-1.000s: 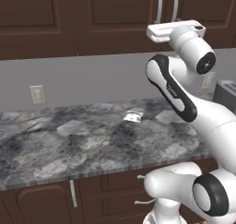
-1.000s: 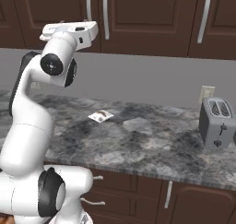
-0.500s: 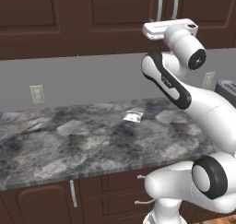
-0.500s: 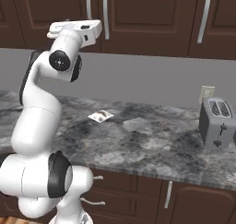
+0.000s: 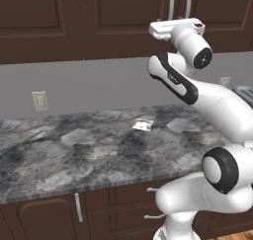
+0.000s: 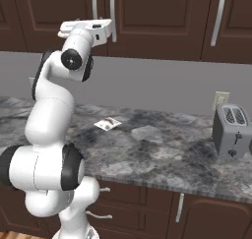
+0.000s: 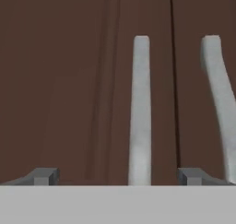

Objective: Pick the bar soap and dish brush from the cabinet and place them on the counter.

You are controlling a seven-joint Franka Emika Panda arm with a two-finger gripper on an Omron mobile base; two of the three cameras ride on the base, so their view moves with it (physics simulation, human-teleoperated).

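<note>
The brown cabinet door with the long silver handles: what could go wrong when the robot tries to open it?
1. In the hand view, the open two-finger gripper straddles one long curved silver handle, but off-centre; closing may pinch it crookedly and slip.
2. A second silver handle sits close beside it, so a sideways drift could bump it or grab the wrong door.
3. The dark brown wooden cabinet is shut, so the swinging door might hit the white arm raised close before it.

Dark brown cabinet (image 5: pixel 74 21), silver handles (image 7: pixel 139 108), grey-and-black marbled counter (image 5: pixel 89 155)
</note>
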